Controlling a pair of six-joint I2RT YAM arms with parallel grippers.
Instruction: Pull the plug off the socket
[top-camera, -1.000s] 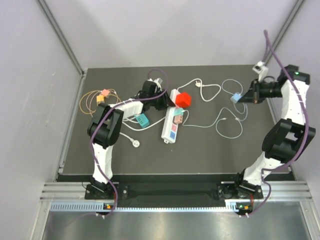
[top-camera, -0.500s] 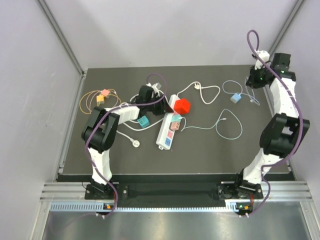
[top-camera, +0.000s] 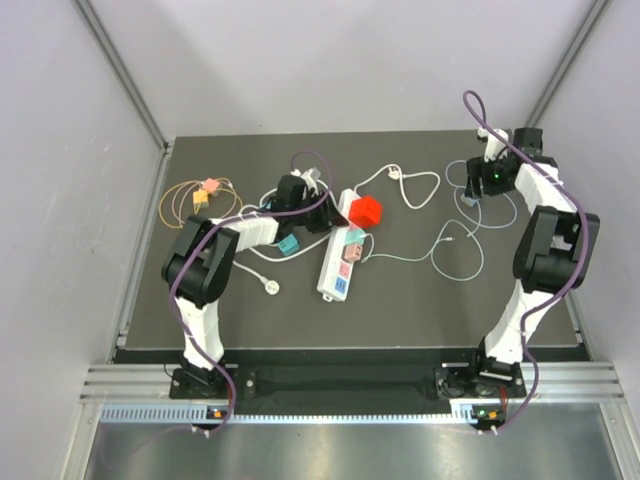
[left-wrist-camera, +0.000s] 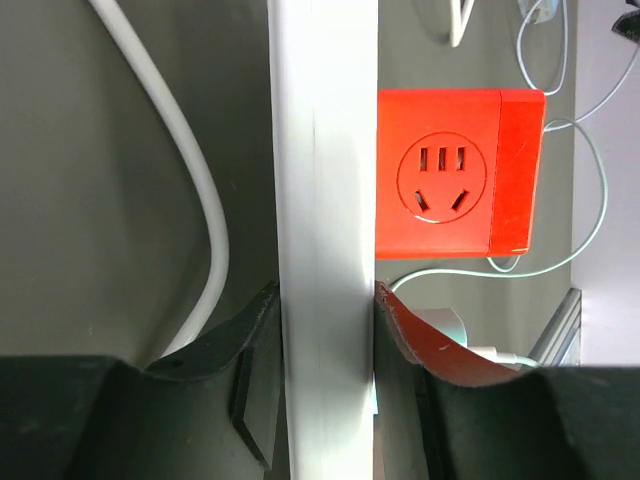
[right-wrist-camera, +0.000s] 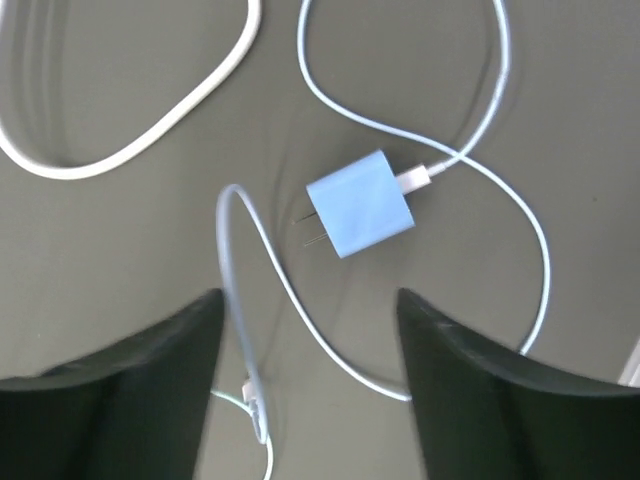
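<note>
The socket (top-camera: 339, 258), a long white strip with pastel outlets, lies mid-table; in the left wrist view its white body (left-wrist-camera: 325, 180) runs up between my fingers. My left gripper (left-wrist-camera: 325, 300) is shut on it near its far end (top-camera: 322, 208). The plug (right-wrist-camera: 360, 203), a light blue charger with bare prongs and a thin white cable, lies loose on the mat, apart from the socket. My right gripper (right-wrist-camera: 310, 300) hangs open just above it, nothing between its fingers. In the top view the right gripper (top-camera: 472, 186) partly hides the plug.
A red cube adapter (top-camera: 366, 211) sits beside the socket's far end (left-wrist-camera: 455, 172). A teal plug (top-camera: 287, 244), a round white plug (top-camera: 270, 286), pink and orange plugs with tan cable (top-camera: 205, 192) lie at left. White and pale blue cables (top-camera: 455, 250) loop across the right half.
My right gripper has opened above the light blue plug, which still rests on the mat; the right arm swung back and left. The left gripper stays shut on the socket.
</note>
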